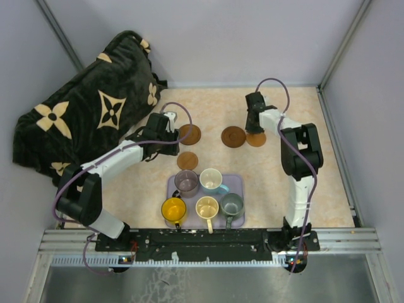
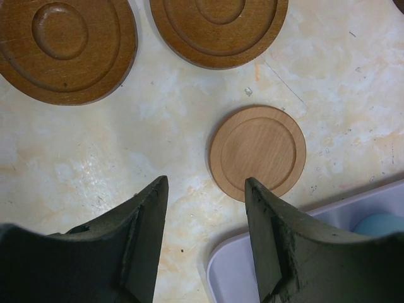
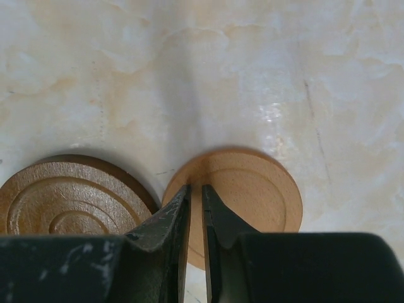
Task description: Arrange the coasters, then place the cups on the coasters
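Note:
In the top view two dark brown coasters [image 1: 189, 134] [image 1: 233, 136] and two lighter ones [image 1: 256, 139] [image 1: 187, 160] lie on the table. My left gripper [image 1: 165, 128] hovers open and empty; its wrist view shows two dark coasters [image 2: 66, 47] [image 2: 218, 28] and a light coaster [image 2: 257, 151] beyond the gripper [image 2: 206, 183]. My right gripper [image 3: 196, 187] is shut, tips at the left rim of a flat light coaster [image 3: 252, 189], beside a dark one [image 3: 69, 199]. The cups sit in the tray: purple-grey [image 1: 187, 182], white-blue [image 1: 211, 180], yellow [image 1: 173, 209], cream [image 1: 207, 207], grey-green [image 1: 231, 204].
The lavender tray [image 1: 237, 183] stands near the front between the arms; its corner [image 2: 246, 271] shows below the left fingers. A black blanket with cream flowers [image 1: 88, 113] fills the back left. Grey walls close in the table.

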You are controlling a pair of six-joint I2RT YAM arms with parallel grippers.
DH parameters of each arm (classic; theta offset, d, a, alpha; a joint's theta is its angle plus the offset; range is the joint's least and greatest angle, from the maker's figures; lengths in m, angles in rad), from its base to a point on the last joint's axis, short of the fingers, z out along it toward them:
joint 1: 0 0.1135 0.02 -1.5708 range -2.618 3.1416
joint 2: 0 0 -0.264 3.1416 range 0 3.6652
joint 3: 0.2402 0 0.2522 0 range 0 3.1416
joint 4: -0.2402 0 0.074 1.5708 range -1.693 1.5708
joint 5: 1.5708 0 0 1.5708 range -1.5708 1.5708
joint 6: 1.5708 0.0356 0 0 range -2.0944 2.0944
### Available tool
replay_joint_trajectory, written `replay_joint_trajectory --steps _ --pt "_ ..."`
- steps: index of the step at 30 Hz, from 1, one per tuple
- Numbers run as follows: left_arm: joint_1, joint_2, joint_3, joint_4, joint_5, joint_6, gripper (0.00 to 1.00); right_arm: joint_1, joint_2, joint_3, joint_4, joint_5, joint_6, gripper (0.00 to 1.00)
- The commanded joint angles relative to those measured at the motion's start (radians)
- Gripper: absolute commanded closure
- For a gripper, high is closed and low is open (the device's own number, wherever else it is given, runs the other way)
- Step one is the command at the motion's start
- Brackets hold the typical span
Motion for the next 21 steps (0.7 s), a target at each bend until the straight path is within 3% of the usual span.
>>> replay_joint_trajectory --steps 1,21 --pt "-0.004 0.001 0.004 0.026 -0.02 0.0 0.41 0.059 0.055 0.045 -0.018 -0.05 -0.006 0.86" --pt "-0.004 0.01 -0.009 0.037 -0.017 -0.014 0.41 0.11 0.102 0.104 -0.043 -0.071 0.047 0.86"
